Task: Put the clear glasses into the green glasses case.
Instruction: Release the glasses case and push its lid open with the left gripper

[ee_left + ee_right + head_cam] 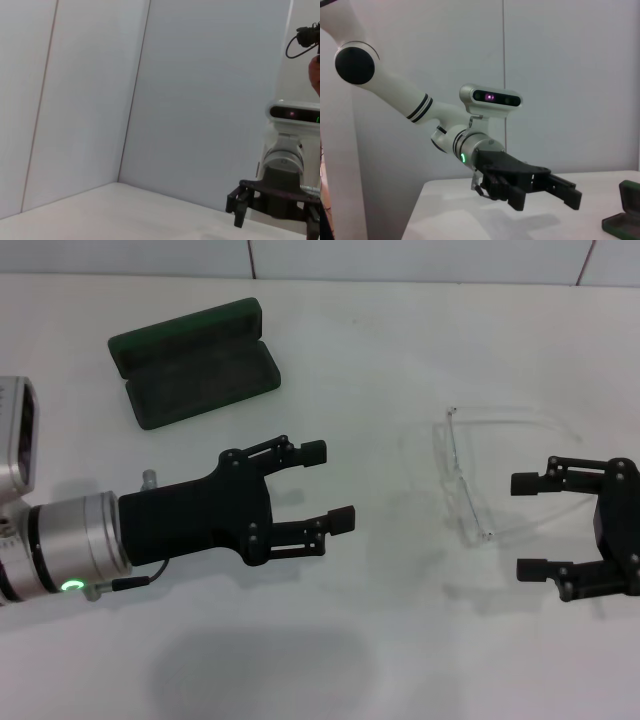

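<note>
Both grippers hung over the white table (330,660) with their jaws spread and nothing between them. Starting at the left, the green glasses case (195,363) lay open near the table's far left corner, lid tipped back and dark lining up, well apart from everything else. Nearer the middle, the left gripper (328,485) pointed toward the right, its fingers parted over bare surface. Further right, the clear glasses (470,475) sat unfolded, one thin arm running along the far side and the lens standing on edge. Just beyond them, the right gripper (530,525) faced them from the right edge, open, close by but not touching. The chief risk, as I judged it, lay in the glasses themselves (thin, slick, nearly invisible against the white top): a pinch set too far out on an arm could twist them or let them skid away, and a grasp on the lens might slip. Room was generous between the grippers and around the case, yet the carry to the case would cross the left gripper's space, so a collision there seemed possible.
</note>
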